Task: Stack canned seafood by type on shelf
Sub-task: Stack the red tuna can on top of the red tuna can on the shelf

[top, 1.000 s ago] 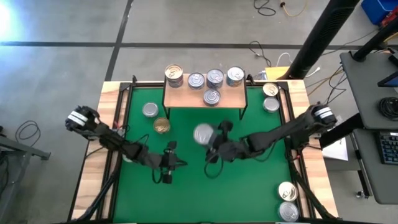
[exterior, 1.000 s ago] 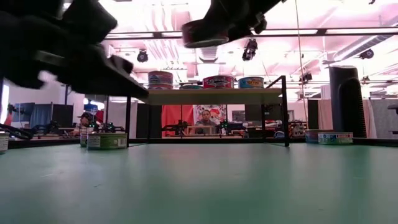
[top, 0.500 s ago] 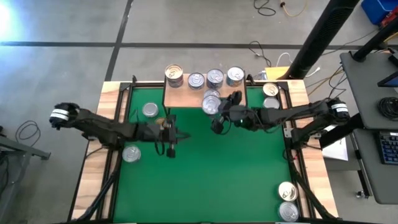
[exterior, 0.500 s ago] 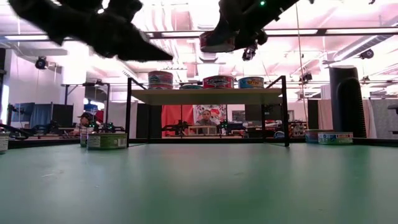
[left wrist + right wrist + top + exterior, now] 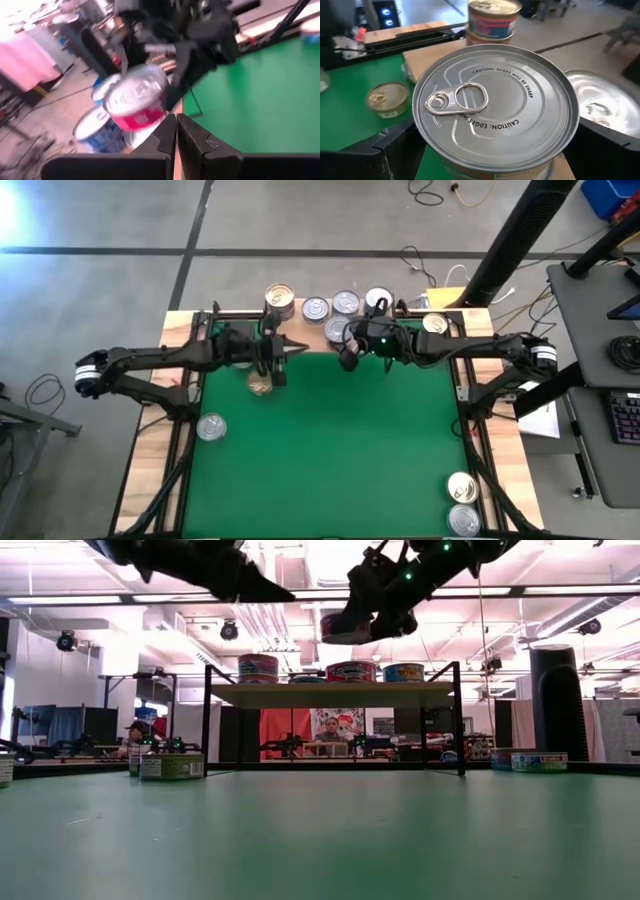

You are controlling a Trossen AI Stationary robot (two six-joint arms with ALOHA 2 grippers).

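Canned seafood is what I'm stacking, and one short round silver-topped tin with a red band on its side point(image 5: 495, 112) sits between my right gripper point(image 5: 349, 345)'s fingers, which stand spread nearly to their limit around its girth. From the right wrist camera its pull-tab lid fills the space just ahead of those fingers; in the low view the same tin hangs above the small light-wood shelf on thin black legs point(image 5: 330, 694), well clear of the row of tins standing on it. From above, the gripper hovers over the shelf's near edge, with the silver-lidded tins of the back row point(image 5: 345, 304) just beyond its fingertips and a taller stack of two gold-topped tins point(image 5: 279, 300) off to one side. I judge this tin rigid and fairly dense for its size, with smooth metal walls that could slip under a loose pinch, so the grip belongs across the full side wall rather than on the sharp rim. My left gripper point(image 5: 288, 349) has its fingers pressed tight together, holding nothing, and floats beside the shelf's front corner; a flat gold-lidded tin point(image 5: 260, 383) lies on the green mat just under it. Setting the held tin down squarely on a matching lid looks like the delicate part.
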